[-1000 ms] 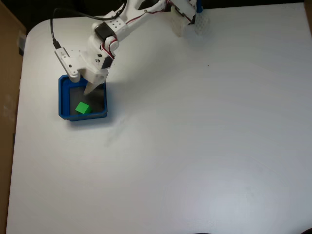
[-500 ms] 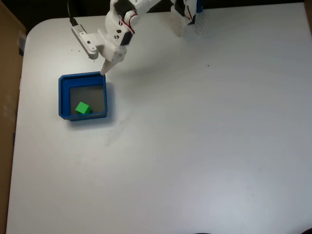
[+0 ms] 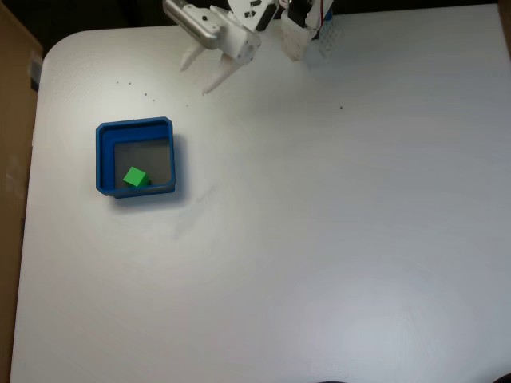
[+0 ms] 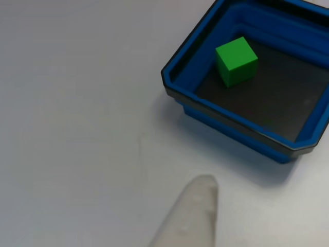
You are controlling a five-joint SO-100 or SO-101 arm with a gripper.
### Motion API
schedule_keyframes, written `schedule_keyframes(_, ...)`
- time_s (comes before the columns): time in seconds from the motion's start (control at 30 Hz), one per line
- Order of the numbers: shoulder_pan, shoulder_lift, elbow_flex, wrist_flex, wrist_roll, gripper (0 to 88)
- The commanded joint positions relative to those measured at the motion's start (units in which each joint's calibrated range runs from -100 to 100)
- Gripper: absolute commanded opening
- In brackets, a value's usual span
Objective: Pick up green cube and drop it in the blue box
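Note:
The green cube (image 3: 135, 177) lies on the grey floor of the blue box (image 3: 103, 156), in its front left corner in the fixed view. My gripper (image 3: 194, 80) hangs well away from the box, near the table's far edge, with its two white fingers spread open and nothing between them. In the other view the green cube (image 4: 236, 60) rests inside the blue box (image 4: 234, 133) at the upper right. One pale fingertip (image 4: 191, 213) pokes in from the bottom edge, apart from the box.
The arm's base (image 3: 307, 28) stands at the table's far edge. A brown board (image 3: 12, 159) runs along the left side of the white table (image 3: 319, 239). A few dark specks dot the surface near the box.
The gripper has risen out of the blue box and drawn back to the upper right, toward the arm's base. The green cube has stayed where it was in the box.

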Motion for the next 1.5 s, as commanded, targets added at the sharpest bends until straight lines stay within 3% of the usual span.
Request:
schedule_keyframes(0.0,-0.4,-12.1,5.9,-0.8,0.1,18.4)
schedule_keyframes(0.27,-0.5,-27.8,21.2,-0.9,0.2,0.1)
schedule_keyframes(0.87,-7.1,-54.6,50.5,-1.3,0.2,0.3)
schedule_keyframes(1.07,-10.9,-55.3,54.4,-1.4,0.2,0.3)
schedule_keyframes(1.47,-26.6,-55.2,59.4,-0.8,-0.2,0.5)
